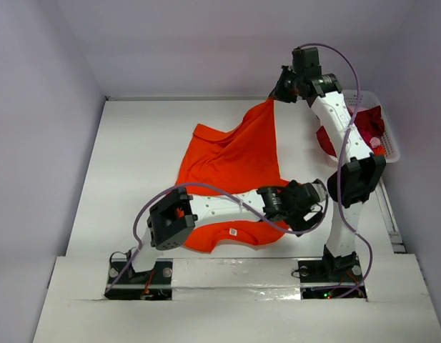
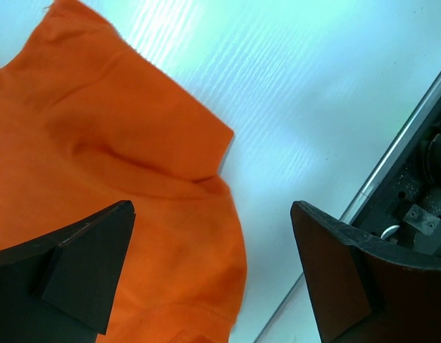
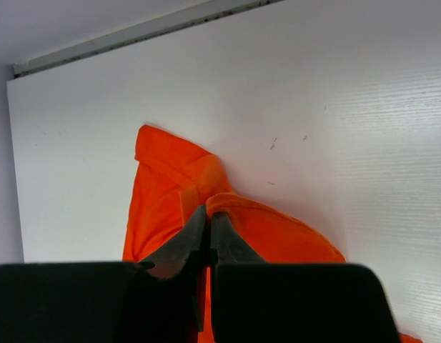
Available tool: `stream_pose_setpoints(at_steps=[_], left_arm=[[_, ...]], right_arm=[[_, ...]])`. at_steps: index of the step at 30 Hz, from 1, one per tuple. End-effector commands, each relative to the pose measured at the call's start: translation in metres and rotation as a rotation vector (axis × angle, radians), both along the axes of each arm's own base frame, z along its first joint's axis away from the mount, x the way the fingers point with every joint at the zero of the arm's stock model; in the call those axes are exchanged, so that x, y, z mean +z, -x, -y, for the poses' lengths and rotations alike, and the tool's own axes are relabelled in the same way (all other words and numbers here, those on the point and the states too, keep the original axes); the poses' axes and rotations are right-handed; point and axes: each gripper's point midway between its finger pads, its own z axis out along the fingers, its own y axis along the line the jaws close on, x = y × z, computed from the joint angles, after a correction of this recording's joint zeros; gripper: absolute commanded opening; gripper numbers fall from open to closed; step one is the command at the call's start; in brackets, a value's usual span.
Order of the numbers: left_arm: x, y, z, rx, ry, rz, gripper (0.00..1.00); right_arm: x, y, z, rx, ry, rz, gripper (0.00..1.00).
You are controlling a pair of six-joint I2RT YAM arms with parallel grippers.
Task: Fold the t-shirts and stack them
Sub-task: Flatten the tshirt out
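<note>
The bright orange t-shirt (image 1: 234, 161) lies on the white table, with its white neck label (image 1: 233, 231) near the front edge. My right gripper (image 1: 276, 95) is shut on a corner of the orange shirt (image 3: 206, 200) and holds it lifted at the back of the table. My left gripper (image 1: 306, 214) is open, low over the shirt's right sleeve (image 2: 134, 143), with cloth under one of its fingers (image 2: 91, 264) and bare table under the other. The dark red t-shirt (image 1: 370, 125) lies bunched in the basket at the right.
A white lattice basket (image 1: 389, 139) stands at the table's back right corner. A metal rail (image 2: 392, 157) runs along the table's front edge, close to my left gripper. The right arm's base stands just beyond it.
</note>
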Motion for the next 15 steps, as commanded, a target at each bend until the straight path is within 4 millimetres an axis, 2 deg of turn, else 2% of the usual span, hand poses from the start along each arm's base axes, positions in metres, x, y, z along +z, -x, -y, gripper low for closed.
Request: stream_pose_setpoints(at_steps=[1,6,9,15], left_arm=[[-0.011,0.005,0.013,-0.067,0.026,0.008,0.91],[-0.045,0.001,0.018,-0.070,-0.019,0.014,0.92],[-0.059,0.000,0.020,-0.069,-0.033,0.012,0.92],[-0.064,-0.003,0.025,-0.059,-0.027,0.023,0.92]], right_arm=[[0.046,0.007,0.005,0.010,-0.020,0.111,0.00],[0.049,0.007,0.007,0.011,-0.030,0.113,0.00],[0.050,0.007,0.006,0.016,-0.035,0.116,0.00],[0.049,0.007,0.005,0.022,-0.040,0.113,0.00]])
